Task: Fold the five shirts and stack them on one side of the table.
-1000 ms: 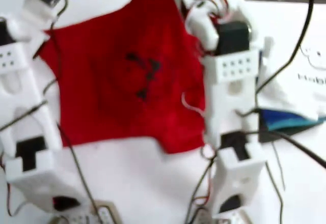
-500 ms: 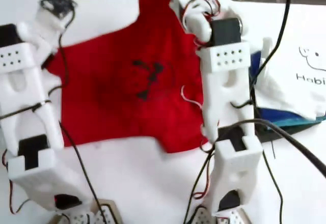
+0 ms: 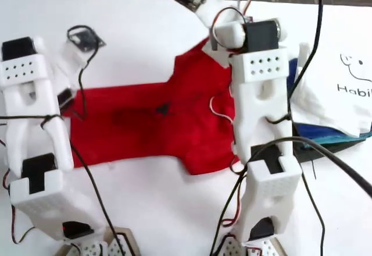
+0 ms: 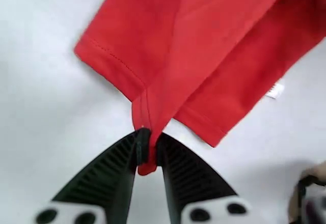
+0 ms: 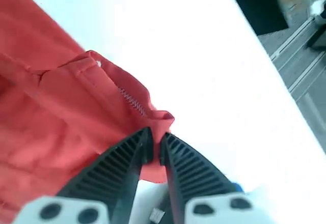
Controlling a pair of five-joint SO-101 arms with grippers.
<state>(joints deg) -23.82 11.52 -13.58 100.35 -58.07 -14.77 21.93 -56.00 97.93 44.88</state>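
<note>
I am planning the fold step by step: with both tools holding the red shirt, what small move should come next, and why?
Probably keep both tools closed and carry the held edges further across. The left tool and right tool each pinch an edge of the red shirt, which is only partly folded over.

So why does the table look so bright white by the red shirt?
Right wrist view: strong light washes the table to plain white beside the red shirt. Left wrist view: the table is dimmer, with soft shadow patches. High view: even light, only soft shadows.
</note>
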